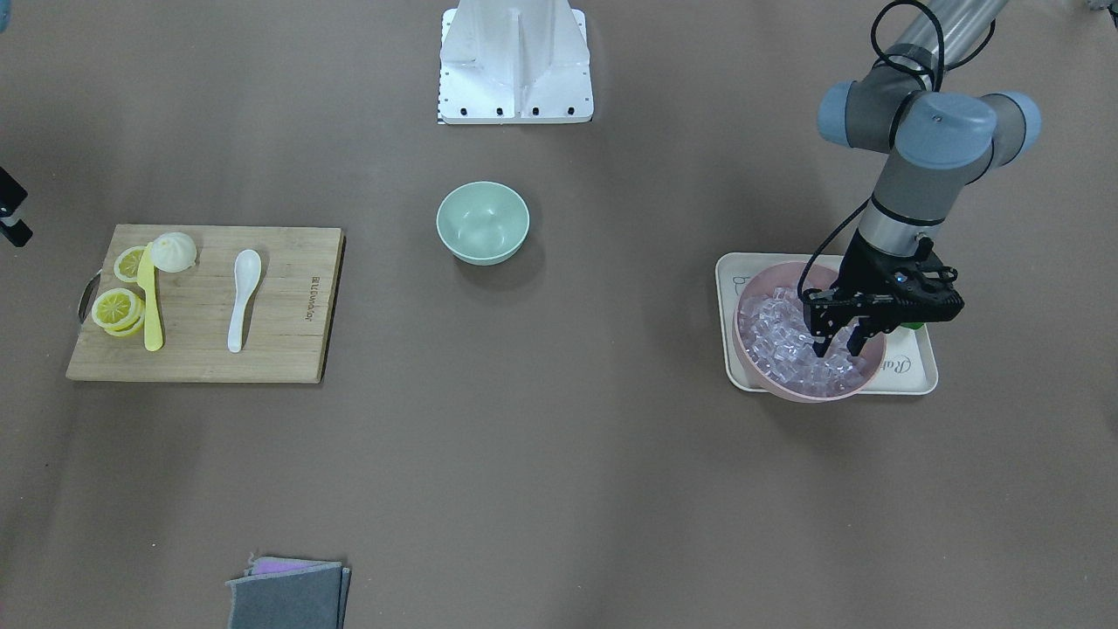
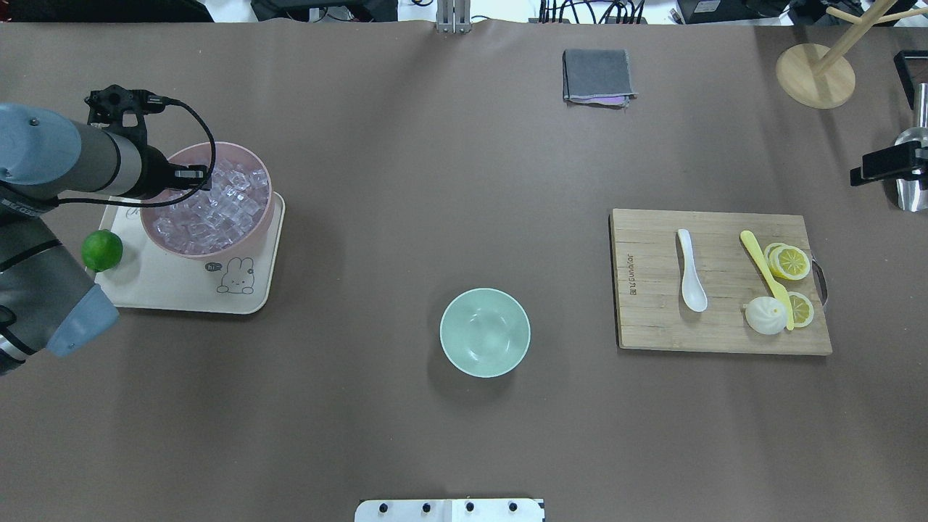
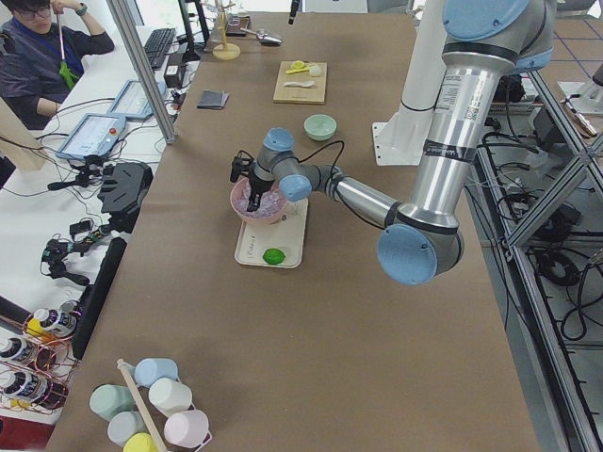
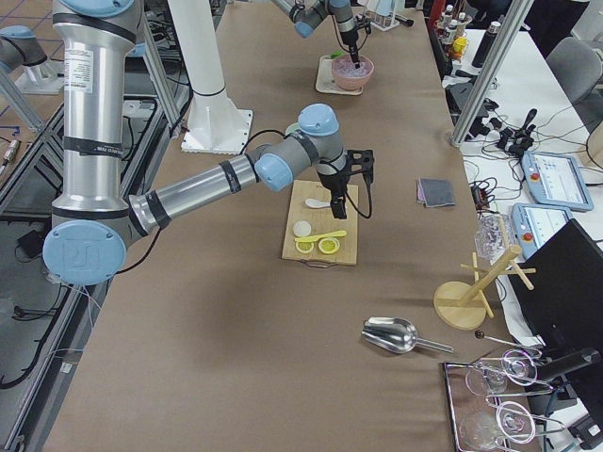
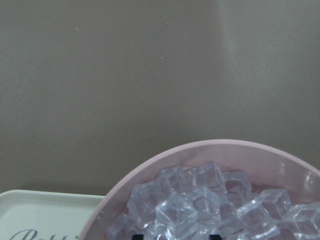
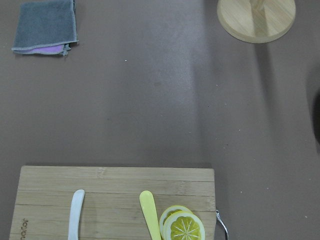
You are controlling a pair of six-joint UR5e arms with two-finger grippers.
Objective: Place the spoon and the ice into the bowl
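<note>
The left hand (image 1: 840, 342) is down in the large pink bowl (image 1: 758, 371), jaws apart among the small clear ice cubes (image 1: 773, 332). The wrist view is too cramped to tell whether a cube sits squarely between them. The cubes are slick and heaped, so a closing grip could squirt one onto the brown desk (image 1: 559, 480). A poorly held cube could also drop before reaching the small mint-green bowl (image 1: 482, 220), which is empty and well apart. The glossy white spoon (image 1: 243, 297) lies on the wooden cutting board (image 1: 288, 349). The right hand is high above the desk; I cannot tell whether it is open, or whether it is still.
</note>
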